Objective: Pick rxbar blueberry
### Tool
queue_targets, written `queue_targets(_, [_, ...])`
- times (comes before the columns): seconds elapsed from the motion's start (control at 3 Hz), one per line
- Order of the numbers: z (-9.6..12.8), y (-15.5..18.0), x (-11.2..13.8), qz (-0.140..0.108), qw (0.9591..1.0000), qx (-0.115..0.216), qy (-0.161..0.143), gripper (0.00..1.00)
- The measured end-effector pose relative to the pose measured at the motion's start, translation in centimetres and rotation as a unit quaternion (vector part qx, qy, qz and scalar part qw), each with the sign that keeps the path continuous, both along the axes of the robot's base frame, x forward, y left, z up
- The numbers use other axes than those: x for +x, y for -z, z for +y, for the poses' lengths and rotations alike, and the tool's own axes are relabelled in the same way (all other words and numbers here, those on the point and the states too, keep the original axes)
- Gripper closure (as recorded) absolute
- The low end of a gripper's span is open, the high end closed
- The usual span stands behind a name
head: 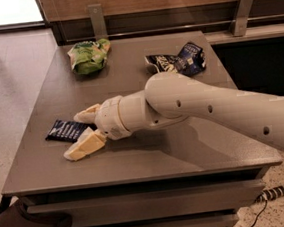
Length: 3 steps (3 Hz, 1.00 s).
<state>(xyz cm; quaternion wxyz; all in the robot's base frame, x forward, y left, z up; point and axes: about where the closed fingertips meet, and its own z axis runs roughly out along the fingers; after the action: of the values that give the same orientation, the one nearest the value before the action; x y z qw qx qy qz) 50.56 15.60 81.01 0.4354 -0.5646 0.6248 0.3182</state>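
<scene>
Hovering my gripper (87, 130) by the bar (65, 130) | fingers (82, 147) spread apart | figuring I'm needing to straddle its end squarely, staying low before pinching

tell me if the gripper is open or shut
Open: the gripper has its fingers spread, one on each side of the rxbar blueberry, which lies flat on the table.
</scene>
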Motion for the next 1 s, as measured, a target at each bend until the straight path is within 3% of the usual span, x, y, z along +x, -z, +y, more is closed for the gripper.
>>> queue_targets(0.33, [0.0, -0.05, 0.0, 0.0, 1.0, 0.0, 0.0, 0.94])
queue_targets(0.67, [0.01, -0.21, -0.01, 0.0, 1.0, 0.0, 0.0, 1.0])
queue_targets(1.0, [0.02, -0.21, -0.01, 0.0, 1.0, 0.0, 0.0, 1.0])
